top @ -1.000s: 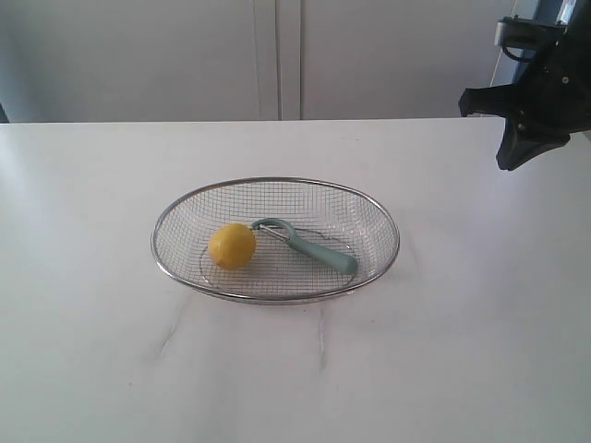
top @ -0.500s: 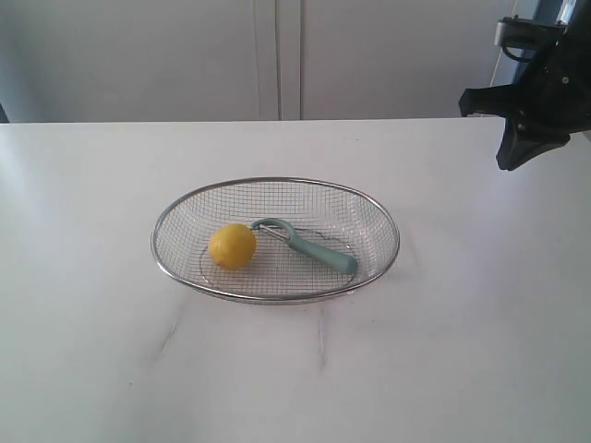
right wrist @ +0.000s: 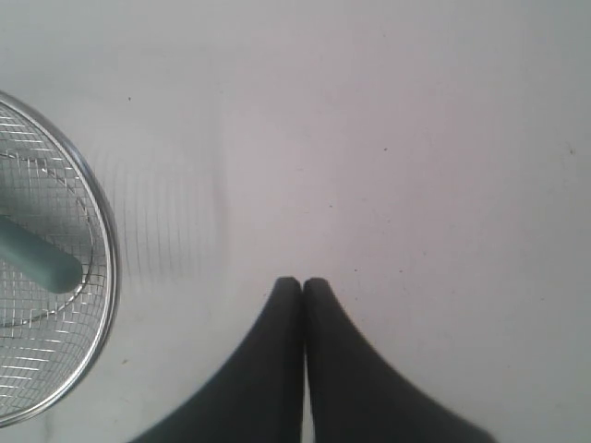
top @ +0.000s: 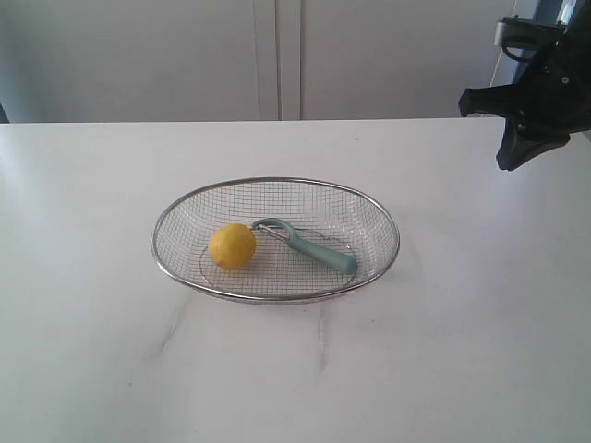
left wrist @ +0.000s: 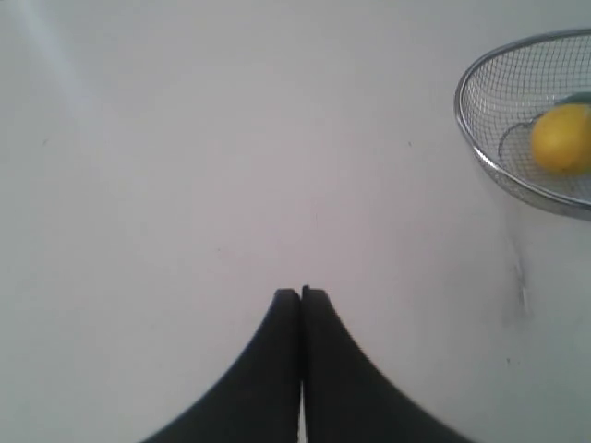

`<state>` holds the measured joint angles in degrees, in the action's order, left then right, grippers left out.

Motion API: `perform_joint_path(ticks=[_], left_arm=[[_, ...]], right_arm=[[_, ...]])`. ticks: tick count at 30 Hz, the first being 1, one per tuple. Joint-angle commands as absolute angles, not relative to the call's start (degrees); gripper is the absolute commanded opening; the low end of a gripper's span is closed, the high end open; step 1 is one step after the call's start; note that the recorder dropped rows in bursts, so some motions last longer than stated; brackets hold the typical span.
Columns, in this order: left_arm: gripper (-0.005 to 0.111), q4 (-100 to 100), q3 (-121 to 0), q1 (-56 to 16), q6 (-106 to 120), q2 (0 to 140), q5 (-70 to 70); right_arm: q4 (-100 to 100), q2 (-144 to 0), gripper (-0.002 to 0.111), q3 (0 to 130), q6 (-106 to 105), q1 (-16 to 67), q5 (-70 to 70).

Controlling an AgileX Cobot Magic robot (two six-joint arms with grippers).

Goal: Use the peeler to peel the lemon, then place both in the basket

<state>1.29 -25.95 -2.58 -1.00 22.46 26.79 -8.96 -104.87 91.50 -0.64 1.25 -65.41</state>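
A wide, shallow oval basket of silver wire mesh with a thick metal rim sits near the middle of a white table, its open top facing up. Inside it lie 2 things: a small round yellow lemon on the left part of the floor, and a slim peeler with a pale teal-green handle and curved teal head running from the lemon toward the right wall. The head lies just beside the lemon; whether they touch I cannot tell. The right gripper hangs above bare table well to the right of the basket, its 2 black fingers pressed together with nothing between them. The left gripper is likewise closed tight and empty, over bare table well clear of the basket's left rim. Faint grey streaks mark the table in front of the basket, and pale panelled doors stand behind.
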Motion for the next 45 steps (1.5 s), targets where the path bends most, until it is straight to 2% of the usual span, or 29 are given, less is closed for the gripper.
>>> perform_joint_path(ticks=[1,7,18,25,45], left_arm=[[0.000,1.9,-19.7,-2.3,-1.4,16.3,25.8],[0.000,1.6,-11.8,-2.3,-1.4,9.4,19.9],[0.000,1.6,-0.1,-2.3,-1.3,0.0,18.5],[0.000,1.6,0.0,1.6,-1.3,0.0,18.3],[0.000,1.6,0.0,1.6,-1.3,0.0,18.5]], right_arm=[[-8.7,-104.2,0.000,91.9,-0.4,0.9,-65.0],[-8.7,-104.2,0.000,91.9,0.0,0.9,-64.9],[-8.7,-104.2,0.000,91.9,0.0,0.9,-64.9],[-8.7,-104.2,0.000,91.9,0.0,0.9,-64.8],[-8.7,-104.2,0.000,91.9,0.0,0.9,-64.6]])
